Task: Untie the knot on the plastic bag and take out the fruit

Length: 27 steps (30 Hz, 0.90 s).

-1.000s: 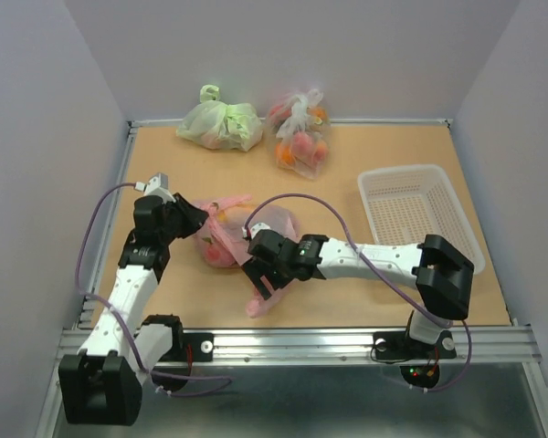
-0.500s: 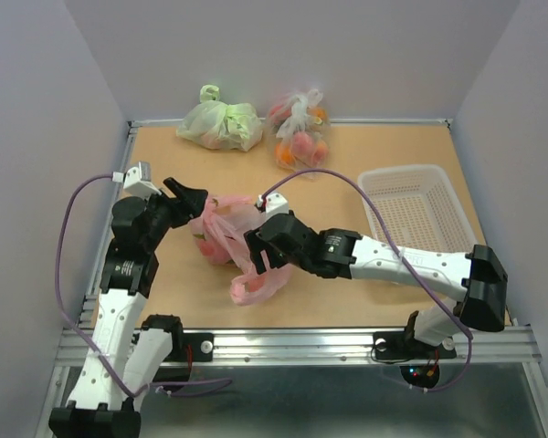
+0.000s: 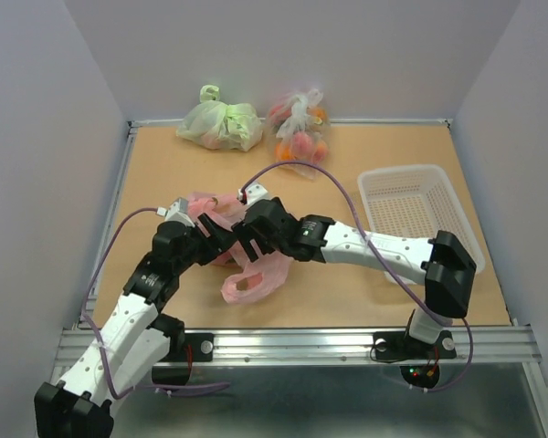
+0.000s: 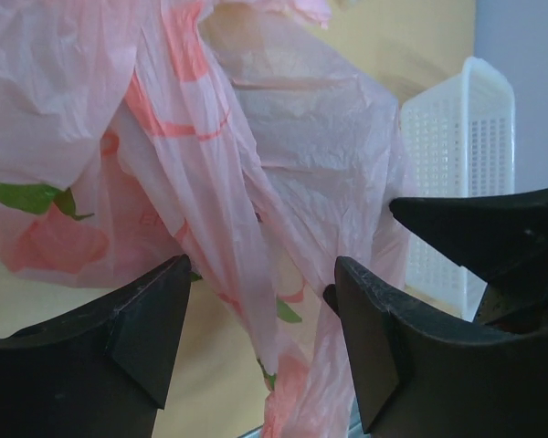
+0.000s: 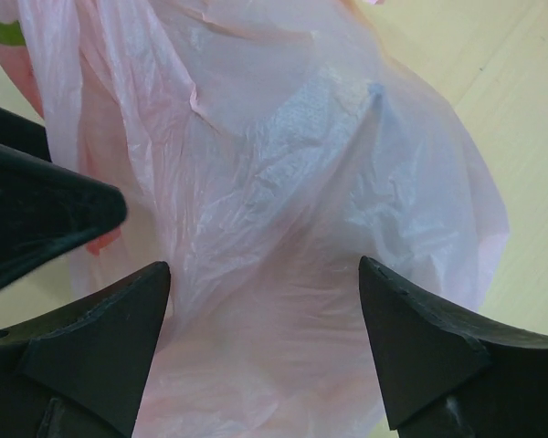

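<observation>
Bag of thin translucent pink plastic sat bunched mid-left on the tan table. Its film ran between both sets of fingers, left gripper spread wide, right gripper wide too, neither clamped.

The top view looked down from high over the near edge of the bench, facing the far wall, and took in the whole surface from some way off. The left wrist view sat very close to the pink plastic bag, looking out between the fingers of the left gripper toward the white basket. The right wrist view, framed by the right gripper, was so near that the bag filled it. All three views shared the bag. Each wrist view caught a dark finger of the other gripper at its edge.
</observation>
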Each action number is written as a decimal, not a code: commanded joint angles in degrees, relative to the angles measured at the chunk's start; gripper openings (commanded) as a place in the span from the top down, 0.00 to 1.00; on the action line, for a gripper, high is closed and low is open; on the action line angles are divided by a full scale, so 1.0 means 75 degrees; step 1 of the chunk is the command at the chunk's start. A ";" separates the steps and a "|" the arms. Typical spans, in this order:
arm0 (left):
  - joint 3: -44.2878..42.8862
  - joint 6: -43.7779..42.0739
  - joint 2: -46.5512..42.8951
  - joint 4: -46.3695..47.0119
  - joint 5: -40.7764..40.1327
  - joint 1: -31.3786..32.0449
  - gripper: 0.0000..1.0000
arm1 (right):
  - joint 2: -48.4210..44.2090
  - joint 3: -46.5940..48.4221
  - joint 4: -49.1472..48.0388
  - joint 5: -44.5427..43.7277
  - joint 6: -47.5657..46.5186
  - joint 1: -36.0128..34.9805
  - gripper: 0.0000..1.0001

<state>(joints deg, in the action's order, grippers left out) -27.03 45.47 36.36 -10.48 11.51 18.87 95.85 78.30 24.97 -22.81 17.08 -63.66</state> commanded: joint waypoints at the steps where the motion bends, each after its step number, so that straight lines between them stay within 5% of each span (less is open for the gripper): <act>1: 0.0228 0.0710 0.0354 0.0975 -0.0583 0.0517 0.26 | 0.0308 0.0715 -0.0248 0.0123 -0.0461 -0.0008 0.11; 6: 0.0427 0.1003 0.0473 0.0929 -0.1159 0.0940 0.32 | 0.0590 0.0716 -0.0248 -0.0181 -0.0403 0.0050 0.17; 9: 0.0814 0.1261 0.0367 0.1069 -0.1405 0.1022 0.44 | 0.0579 0.0646 -0.0248 -0.0333 -0.0332 0.0120 0.44; 10: 0.0884 0.1296 0.0390 0.1139 -0.1429 0.1023 0.52 | 0.0567 0.0646 -0.0248 -0.0369 -0.0309 0.0132 0.61; 14: 0.1049 0.1273 0.0624 0.1678 -0.1370 0.1058 0.56 | 0.0462 0.0622 -0.0248 -0.0428 -0.0285 0.0191 0.98; 18: 0.1014 0.1168 0.0999 0.1878 -0.1464 0.1081 0.69 | 0.0333 0.0634 -0.0248 -0.0579 -0.0192 0.0261 0.99; 22: 0.0548 0.0969 0.1070 0.1413 -0.2525 0.1070 1.00 | -0.0053 0.0366 -0.0236 -0.1350 -0.0040 0.0623 0.99; 27: -0.0602 0.0080 0.1374 0.0086 -0.3761 0.0451 1.00 | -0.1624 -0.0782 -0.0236 -0.1623 0.0675 0.2660 0.99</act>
<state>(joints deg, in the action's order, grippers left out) -23.90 52.05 45.87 -5.52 -6.79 25.96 94.72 76.66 24.34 -28.53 17.61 -55.02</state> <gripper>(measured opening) 0.033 0.016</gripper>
